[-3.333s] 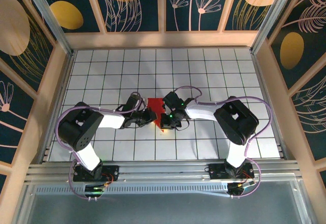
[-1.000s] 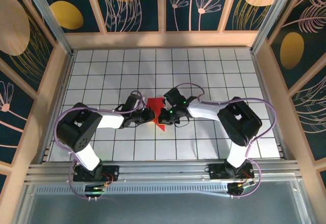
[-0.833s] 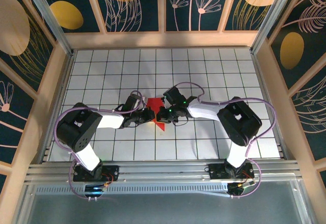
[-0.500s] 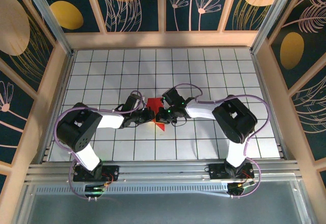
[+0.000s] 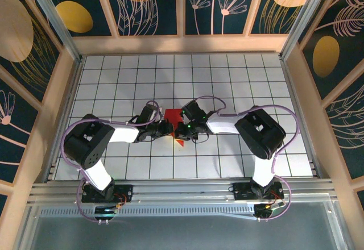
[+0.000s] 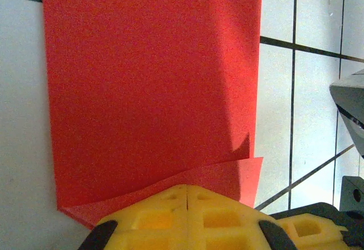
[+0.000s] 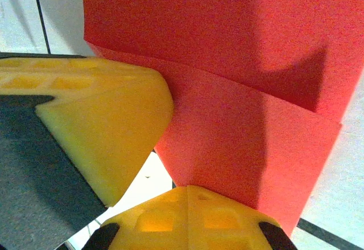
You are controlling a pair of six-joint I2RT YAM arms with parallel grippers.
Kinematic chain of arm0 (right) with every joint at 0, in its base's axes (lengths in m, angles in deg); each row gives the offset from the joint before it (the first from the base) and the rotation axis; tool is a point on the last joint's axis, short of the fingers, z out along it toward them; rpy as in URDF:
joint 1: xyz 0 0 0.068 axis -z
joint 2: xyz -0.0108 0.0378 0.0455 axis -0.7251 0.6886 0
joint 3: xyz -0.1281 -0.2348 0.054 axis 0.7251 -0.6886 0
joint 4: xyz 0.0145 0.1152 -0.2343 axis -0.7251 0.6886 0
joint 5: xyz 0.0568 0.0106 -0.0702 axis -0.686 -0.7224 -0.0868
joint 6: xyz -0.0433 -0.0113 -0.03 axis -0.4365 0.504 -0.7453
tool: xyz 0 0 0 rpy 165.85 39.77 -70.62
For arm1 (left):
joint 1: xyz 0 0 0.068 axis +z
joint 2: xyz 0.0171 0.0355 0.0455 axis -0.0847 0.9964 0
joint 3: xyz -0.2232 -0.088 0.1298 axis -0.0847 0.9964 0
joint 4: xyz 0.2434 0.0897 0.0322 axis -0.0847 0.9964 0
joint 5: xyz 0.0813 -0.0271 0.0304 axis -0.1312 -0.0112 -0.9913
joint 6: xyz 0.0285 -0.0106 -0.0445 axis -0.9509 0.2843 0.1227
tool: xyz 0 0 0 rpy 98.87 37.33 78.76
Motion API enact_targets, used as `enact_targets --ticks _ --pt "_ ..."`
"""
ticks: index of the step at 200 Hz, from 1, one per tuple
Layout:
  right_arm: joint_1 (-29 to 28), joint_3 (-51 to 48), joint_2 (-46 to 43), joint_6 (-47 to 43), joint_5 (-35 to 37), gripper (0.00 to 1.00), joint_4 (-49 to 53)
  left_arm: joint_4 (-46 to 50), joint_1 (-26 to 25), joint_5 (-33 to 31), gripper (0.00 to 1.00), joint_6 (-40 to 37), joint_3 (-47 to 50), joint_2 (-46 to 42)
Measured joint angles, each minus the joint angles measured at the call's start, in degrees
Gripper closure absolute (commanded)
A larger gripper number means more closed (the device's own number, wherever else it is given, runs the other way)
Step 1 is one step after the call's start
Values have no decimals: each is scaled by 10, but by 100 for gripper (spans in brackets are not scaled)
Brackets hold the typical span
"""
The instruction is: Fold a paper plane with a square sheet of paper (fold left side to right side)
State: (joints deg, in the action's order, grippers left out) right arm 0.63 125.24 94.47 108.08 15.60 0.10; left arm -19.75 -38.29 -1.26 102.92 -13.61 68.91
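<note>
The square sheet of paper [image 5: 173, 115] is bright red and lies folded in layers on the white tiled table, between my two grippers. In the left wrist view the sheet [image 6: 148, 79] fills most of the frame, and a flap is folded up over it at its near edge. My left gripper [image 6: 186, 188] is shut, its yellow tips resting on that near edge. My right gripper [image 7: 187, 190] is also shut, its tips on the sheet [image 7: 227, 62]. The left gripper's yellow finger [image 7: 102, 125] sits close beside it. From above, the left gripper [image 5: 165, 129] and right gripper [image 5: 181, 129] almost touch. The paper plane is only partly folded.
The tiled table [image 5: 239, 85] is boxed in by wooden walls at the back [image 5: 182, 44] and at both sides. A metal rail [image 5: 182, 190] runs along the near edge by the arm bases. Purple cables loop over both arms.
My right gripper has slid left across the sheet, closing in on the left gripper. The left gripper has stayed in place. Both have stayed shut.
</note>
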Motion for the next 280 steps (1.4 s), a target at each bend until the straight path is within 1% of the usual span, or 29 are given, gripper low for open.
enact_targets --ticks 46,139,182,215,225,241,256,269,280 --pt "0 -12 -5 0 2 100 -12 11 0 -3 100 0 -6 1" --pt "0 -67 -53 -7 2 100 -6 18 0 -1 100 0 -13 4" --pt "5 -72 -79 -26 3 100 59 19 -1 1 100 1 -17 7" --pt "28 -72 -109 -40 9 100 113 19 -1 0 100 10 -20 10" --pt "38 -72 -123 -41 11 95 117 19 -1 1 100 18 -20 10" --pt "58 -72 -143 -47 9 80 114 17 -1 4 99 36 -20 10" --pt "77 -73 -155 -52 7 68 96 17 -1 6 97 57 -20 10" --pt "96 -80 -164 -59 6 61 70 17 -1 7 94 75 -20 10" --pt "110 -85 -166 -67 6 56 52 20 -1 7 89 86 -20 5"
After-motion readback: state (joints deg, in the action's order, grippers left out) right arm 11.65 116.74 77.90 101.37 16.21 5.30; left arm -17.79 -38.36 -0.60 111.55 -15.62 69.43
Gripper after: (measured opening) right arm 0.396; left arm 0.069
